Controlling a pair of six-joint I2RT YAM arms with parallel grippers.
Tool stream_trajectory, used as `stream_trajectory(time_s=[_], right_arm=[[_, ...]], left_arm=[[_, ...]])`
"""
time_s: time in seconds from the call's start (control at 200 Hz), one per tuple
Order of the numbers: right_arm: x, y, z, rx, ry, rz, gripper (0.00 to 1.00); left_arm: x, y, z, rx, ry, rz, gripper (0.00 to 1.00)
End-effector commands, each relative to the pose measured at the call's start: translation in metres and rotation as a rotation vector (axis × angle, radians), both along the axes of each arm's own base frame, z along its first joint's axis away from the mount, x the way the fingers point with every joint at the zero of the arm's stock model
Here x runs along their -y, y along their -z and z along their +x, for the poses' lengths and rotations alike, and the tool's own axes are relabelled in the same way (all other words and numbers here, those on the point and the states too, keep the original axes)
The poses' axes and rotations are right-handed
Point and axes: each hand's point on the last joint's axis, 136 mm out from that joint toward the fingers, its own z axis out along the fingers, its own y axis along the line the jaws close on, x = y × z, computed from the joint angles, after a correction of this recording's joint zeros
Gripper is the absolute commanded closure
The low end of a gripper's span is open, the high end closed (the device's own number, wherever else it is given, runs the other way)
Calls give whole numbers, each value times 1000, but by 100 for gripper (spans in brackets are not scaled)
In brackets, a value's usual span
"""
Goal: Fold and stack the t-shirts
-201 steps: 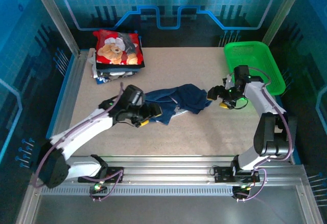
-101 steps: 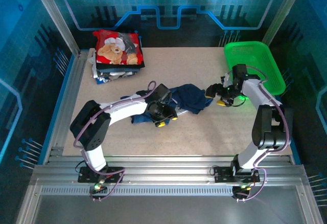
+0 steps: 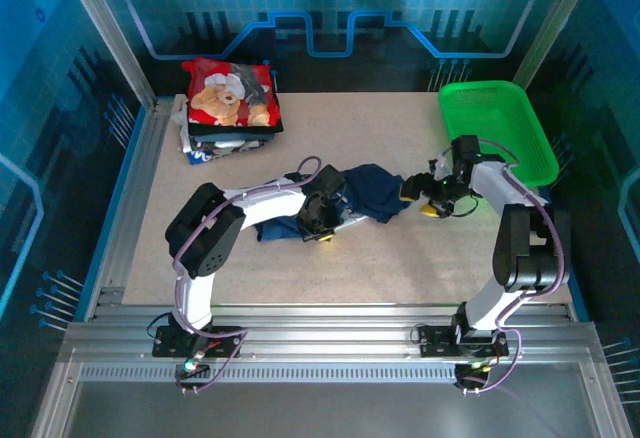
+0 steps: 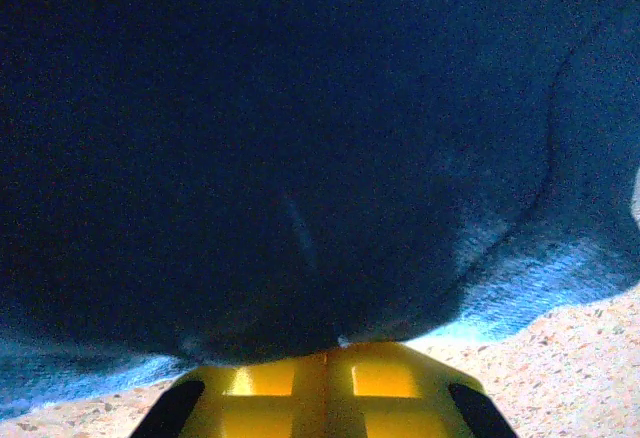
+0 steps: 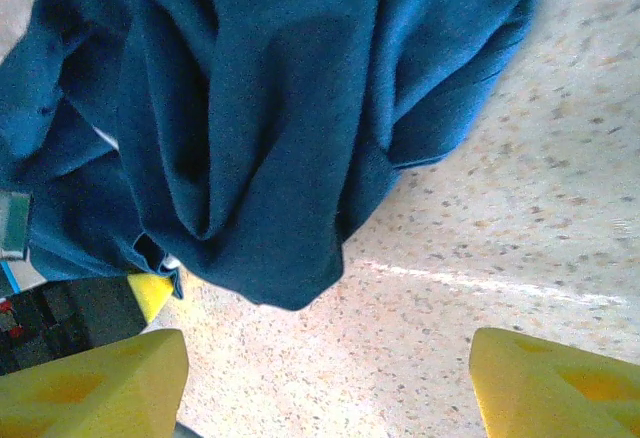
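**A:** Top external check: spotted the navy t-shirt (image 3: 368, 188)?

**B:** Yes, crumpled mid-table, well apart from the folded stack (image 3: 215, 143) at far left, topped by the red teddy-bear shirt (image 3: 232, 93).

**A:** And the left gripper (image 3: 322, 226)?

**B:** Clamped on the shirt's near-left edge. From left wrist, yellow fingers (image 4: 270, 383) pressed together under dark cloth.

**A:** And the right gripper (image 3: 418, 198)?

**B:** Spread wide, holding nothing, just right of the shirt, near the green basket (image 3: 500, 133). From right wrist, yellow fingertips (image 5: 100, 378) far apart over bare table (image 5: 520, 208).

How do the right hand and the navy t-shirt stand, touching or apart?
Apart. In the right wrist view, bare table shows between the open right hand and the navy t-shirt.
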Motion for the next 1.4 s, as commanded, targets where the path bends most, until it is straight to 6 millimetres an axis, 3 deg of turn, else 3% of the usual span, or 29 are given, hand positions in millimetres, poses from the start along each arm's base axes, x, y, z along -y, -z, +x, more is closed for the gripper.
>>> stream_trajectory(time_s=[0.0,0.255,0.315,0.38,0.41,0.5,0.675,0.815,0.905,0.976,1.116,1.391], right_arm=[[-13,8,7,10,-11,2,25],[-19,36,38,-17,-7,-72,34],[-18,45,43,-38,0,-101,43],[-16,50,50,-47,28,-126,65],[-15,48,53,-40,40,-125,75],[-15,27,60,12,60,-127,91],[-1,-24,54,112,30,-222,100],[6,-35,43,117,9,-268,100],[7,-27,41,96,7,-271,100],[5,-19,39,78,10,-263,100],[3,-14,38,72,2,-257,100],[7,-21,38,97,-16,-268,100]], left_arm=[[-12,-29,-2,79,19,12,100],[-27,-103,-12,236,22,-73,100],[-33,-118,-15,266,15,-85,100],[-39,-133,-20,294,9,-95,100],[-42,-141,-21,310,5,-104,100],[-54,-164,-27,364,-13,-117,100],[-80,-191,-34,453,-51,-140,100],[-55,-172,-33,399,-20,-251,99],[-31,-149,-33,334,4,-303,63],[-22,-125,-35,273,17,-285,50],[-19,-86,-35,176,32,-205,44],[2,-46,-38,72,91,-103,43]])
